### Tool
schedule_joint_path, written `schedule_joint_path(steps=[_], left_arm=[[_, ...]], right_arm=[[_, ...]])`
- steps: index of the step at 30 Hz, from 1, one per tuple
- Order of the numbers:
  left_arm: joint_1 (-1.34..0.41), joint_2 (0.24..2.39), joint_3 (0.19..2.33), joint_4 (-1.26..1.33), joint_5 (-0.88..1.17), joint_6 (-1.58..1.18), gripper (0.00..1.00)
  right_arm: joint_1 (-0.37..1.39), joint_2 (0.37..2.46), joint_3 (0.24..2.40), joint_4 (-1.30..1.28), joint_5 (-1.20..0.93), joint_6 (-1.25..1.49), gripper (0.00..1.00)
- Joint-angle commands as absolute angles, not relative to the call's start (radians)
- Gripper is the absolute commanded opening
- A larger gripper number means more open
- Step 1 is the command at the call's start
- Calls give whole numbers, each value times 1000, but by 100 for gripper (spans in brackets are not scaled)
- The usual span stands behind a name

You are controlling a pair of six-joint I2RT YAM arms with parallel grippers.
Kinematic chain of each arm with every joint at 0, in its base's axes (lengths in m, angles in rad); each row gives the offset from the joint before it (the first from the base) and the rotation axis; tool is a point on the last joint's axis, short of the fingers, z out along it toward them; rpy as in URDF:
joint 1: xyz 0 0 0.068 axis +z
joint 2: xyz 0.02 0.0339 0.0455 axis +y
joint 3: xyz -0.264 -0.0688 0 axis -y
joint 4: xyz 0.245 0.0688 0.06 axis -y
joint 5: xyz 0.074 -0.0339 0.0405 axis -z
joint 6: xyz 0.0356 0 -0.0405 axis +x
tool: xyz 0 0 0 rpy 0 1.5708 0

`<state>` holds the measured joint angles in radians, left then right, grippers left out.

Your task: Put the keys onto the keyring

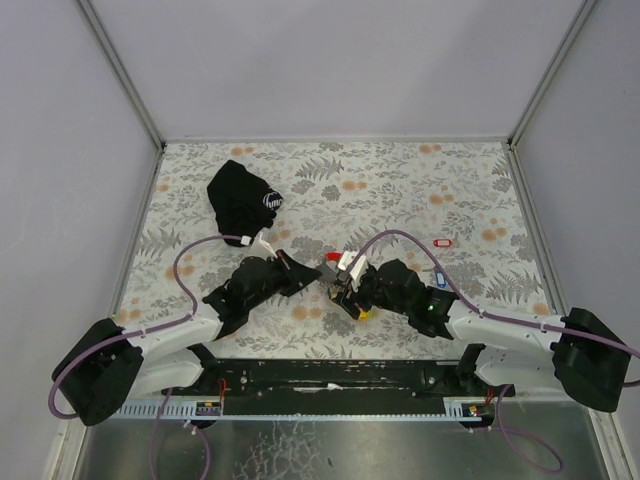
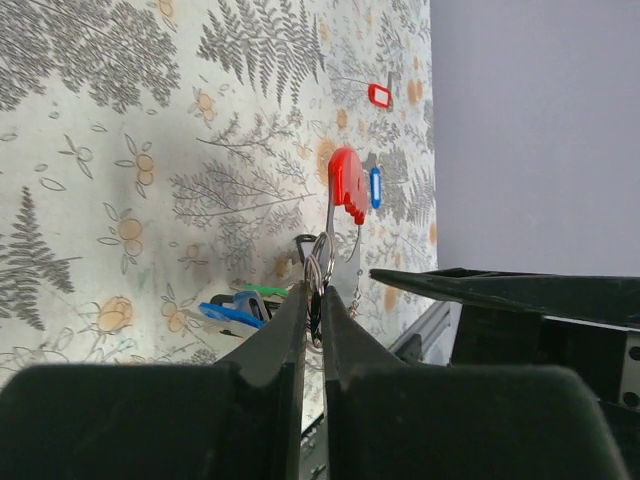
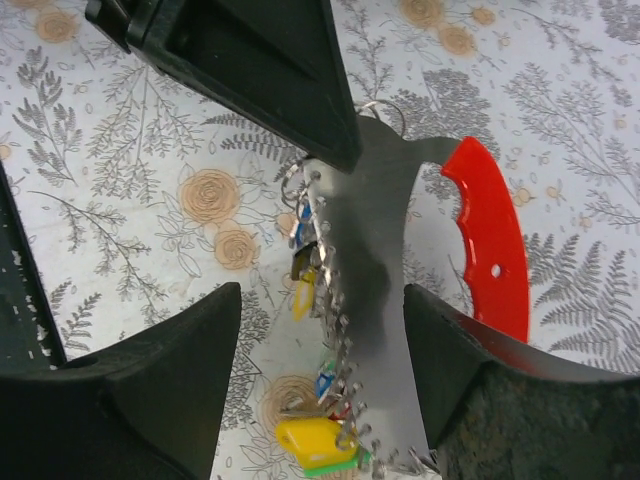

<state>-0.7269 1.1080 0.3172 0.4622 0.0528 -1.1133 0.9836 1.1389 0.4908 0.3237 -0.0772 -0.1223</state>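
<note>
My left gripper point(image 2: 318, 290) is shut on the thin wire keyring point(image 2: 320, 255), and a flat metal plate with a red handle point(image 2: 347, 185) hangs from it. In the right wrist view that plate point(image 3: 375, 300) stands between the wide-open fingers of my right gripper point(image 3: 320, 340), its red handle point(image 3: 490, 240) to the right. A bunch of keys with yellow, green and blue tags point(image 3: 312, 440) dangles beside the plate on a chain. From above, both grippers meet mid-table, the left point(image 1: 305, 270) and the right point(image 1: 345, 290), with a yellow tag point(image 1: 362, 313) below them.
A loose key with a red tag point(image 1: 445, 241) lies on the floral cloth to the right, and a blue-tagged one point(image 1: 441, 278) lies nearer my right arm. The black pouch with a white logo point(image 1: 245, 197) sits at the back left. Walls enclose the table.
</note>
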Motion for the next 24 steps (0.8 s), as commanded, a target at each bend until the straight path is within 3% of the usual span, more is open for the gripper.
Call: schedule_joint_path(steps=[1,10,15,24], left_arm=[[-732,1081,321,516,-19,-1012,0],[-732,1045,312,605,152,-571,0],[-733,997,331,565,223,-412,0],[-732,939,342,512,333,-279,0]], right_arm=[[991,1085,529,327,6,-178,73],[963,964,518,260,21,-201,72],[793,962,557,200,-229,-117,70],[708,1088,644,151,-464,-146,71]])
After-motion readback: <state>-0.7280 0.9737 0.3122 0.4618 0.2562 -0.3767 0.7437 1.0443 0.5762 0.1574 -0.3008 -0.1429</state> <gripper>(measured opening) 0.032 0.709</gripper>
